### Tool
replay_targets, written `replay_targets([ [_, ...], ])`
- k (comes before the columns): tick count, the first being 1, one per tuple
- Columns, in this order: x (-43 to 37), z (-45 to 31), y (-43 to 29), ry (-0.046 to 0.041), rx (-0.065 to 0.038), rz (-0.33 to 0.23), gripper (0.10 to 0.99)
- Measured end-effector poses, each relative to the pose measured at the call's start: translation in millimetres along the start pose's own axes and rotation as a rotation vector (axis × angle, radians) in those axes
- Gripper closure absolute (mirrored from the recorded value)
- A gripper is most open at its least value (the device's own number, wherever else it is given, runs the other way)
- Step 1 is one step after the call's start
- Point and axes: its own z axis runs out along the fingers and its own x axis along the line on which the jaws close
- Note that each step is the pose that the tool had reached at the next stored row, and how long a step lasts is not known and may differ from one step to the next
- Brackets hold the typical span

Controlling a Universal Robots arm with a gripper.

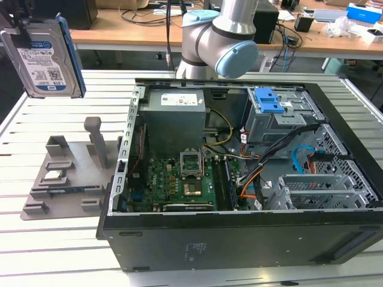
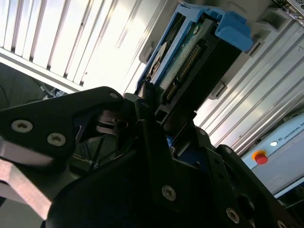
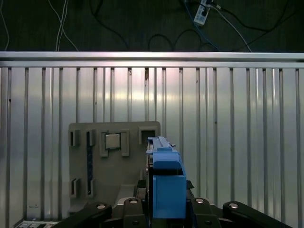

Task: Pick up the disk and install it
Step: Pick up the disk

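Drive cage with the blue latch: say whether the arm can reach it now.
Probably yes: the case lies open, nothing covers the drive cage, and the gripper holds the disk clear of the case.

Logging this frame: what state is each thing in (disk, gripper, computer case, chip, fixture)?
disk: in the air above the table, held on edge, not yet in the case.
gripper: shut on the disk.
computer case: lying on its side, open, insides exposed.
chip: seated in a pocket of the grey fixture.
grey fixture: flat on the table, beside the case.
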Motion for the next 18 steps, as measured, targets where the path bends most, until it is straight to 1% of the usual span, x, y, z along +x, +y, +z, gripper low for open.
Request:
replay_targets([
  [5,-0.7,-12.8,0.5,0.0,0.0,0.0,0.722],
  [11,-0.9,-22.0,0.9,0.0,0.0,0.0,0.722],
  [17,-1.5,-33.2,1.4,0.0,0.0,0.0,0.722],
  [18,-1.7,-36.4,1.5,0.0,-0.001,0.0,0.722],
])
